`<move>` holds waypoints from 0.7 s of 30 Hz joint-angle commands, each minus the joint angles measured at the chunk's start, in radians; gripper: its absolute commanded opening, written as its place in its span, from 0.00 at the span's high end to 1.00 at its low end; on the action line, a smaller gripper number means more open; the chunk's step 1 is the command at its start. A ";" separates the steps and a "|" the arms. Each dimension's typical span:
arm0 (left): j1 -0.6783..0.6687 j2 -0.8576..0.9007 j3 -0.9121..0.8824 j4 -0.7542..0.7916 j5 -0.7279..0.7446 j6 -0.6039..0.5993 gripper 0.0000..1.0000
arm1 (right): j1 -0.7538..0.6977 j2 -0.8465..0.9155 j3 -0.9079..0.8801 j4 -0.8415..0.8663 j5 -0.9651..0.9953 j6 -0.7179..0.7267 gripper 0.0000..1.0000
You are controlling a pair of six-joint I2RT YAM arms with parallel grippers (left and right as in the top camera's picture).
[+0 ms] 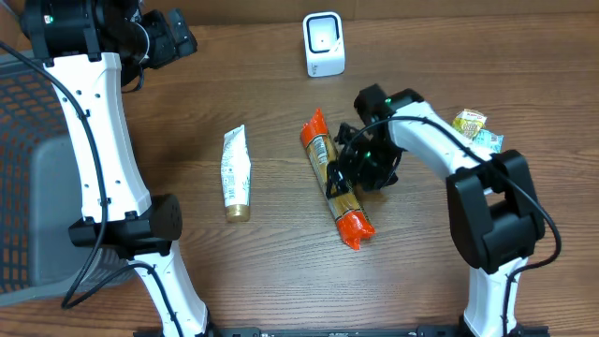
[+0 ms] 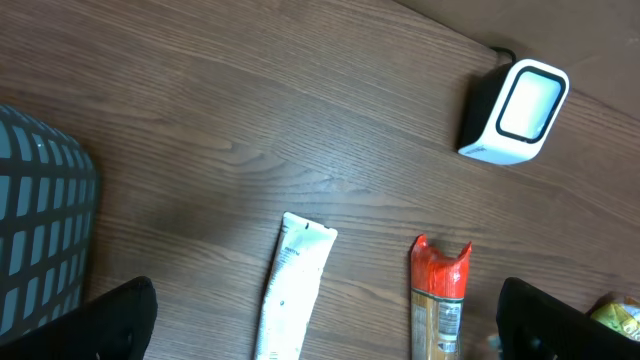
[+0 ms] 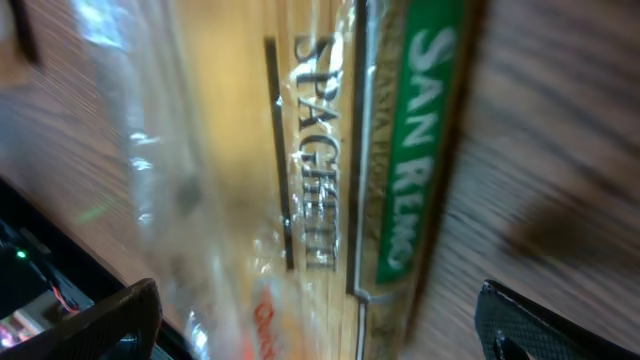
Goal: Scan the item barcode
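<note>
A long spaghetti pack (image 1: 335,178) with red ends lies slanted on the wooden table. My right gripper (image 1: 348,168) hovers right over its middle. Seen from the right wrist, the pack (image 3: 330,170) fills the frame, and the gripper (image 3: 320,325) is open with a finger on each side of it. The white scanner (image 1: 324,44) stands at the far edge of the table. My left gripper (image 1: 173,37) is raised at the far left, open and holding nothing. Its wrist view takes in the scanner (image 2: 515,110), the pack (image 2: 440,295) with a barcode label, and the gripper's (image 2: 325,320) spread fingers.
A white tube (image 1: 236,172) lies left of the pack, also visible as the tube (image 2: 295,290) from the left wrist. A small snack packet (image 1: 473,128) sits to the right. A grey mesh basket (image 1: 28,168) stands at the left edge.
</note>
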 commanded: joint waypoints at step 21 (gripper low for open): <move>-0.007 -0.026 0.002 -0.002 -0.006 0.019 0.00 | 0.001 -0.002 -0.085 0.060 -0.161 0.031 0.96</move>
